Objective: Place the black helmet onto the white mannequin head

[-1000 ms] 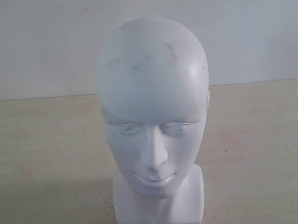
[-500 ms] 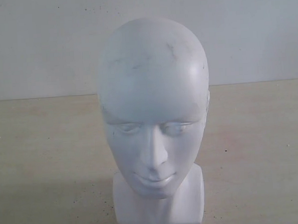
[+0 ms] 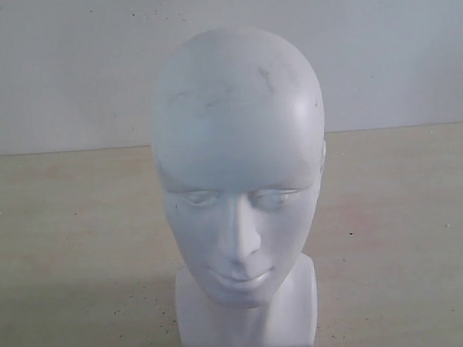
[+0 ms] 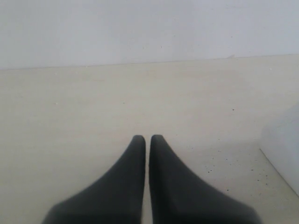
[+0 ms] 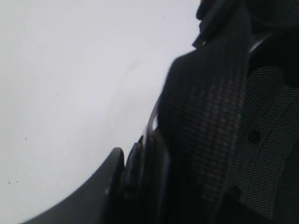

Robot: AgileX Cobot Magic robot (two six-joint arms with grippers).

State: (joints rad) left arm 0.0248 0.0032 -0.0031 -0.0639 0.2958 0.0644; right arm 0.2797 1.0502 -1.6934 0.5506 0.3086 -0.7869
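Left wrist view, fingers: the left gripper sits at the bottom centre of the frame. Its two dark fingers are drawn nearly together with only a thin slit between them, and they hold nothing.
Left wrist view, surroundings: bare pale table lies ahead. A white block cuts in at the right edge, probably the neck base of the head.
Right wrist view, fingers: one dark finger of the right gripper shows at lower left, lying against a layered dark rim. The second finger is hidden, but this looks like a closed grip on that rim.
Right wrist view, helmet: the black helmet fills the right half of the frame from very close, showing mesh lining and a broad woven strap. Blank white fills the left half.
Exterior view, head: the white mannequin head stands upright at frame centre on the table, facing the camera, with the wall behind it. Its crown is bare.
Exterior view, change: nothing differs from the two earlier frames, and no arm or helmet has entered.
Task meaning: the helmet seems to be in hand but out of the exterior frame, so carrying it over the crown and lowering it are both left to do.
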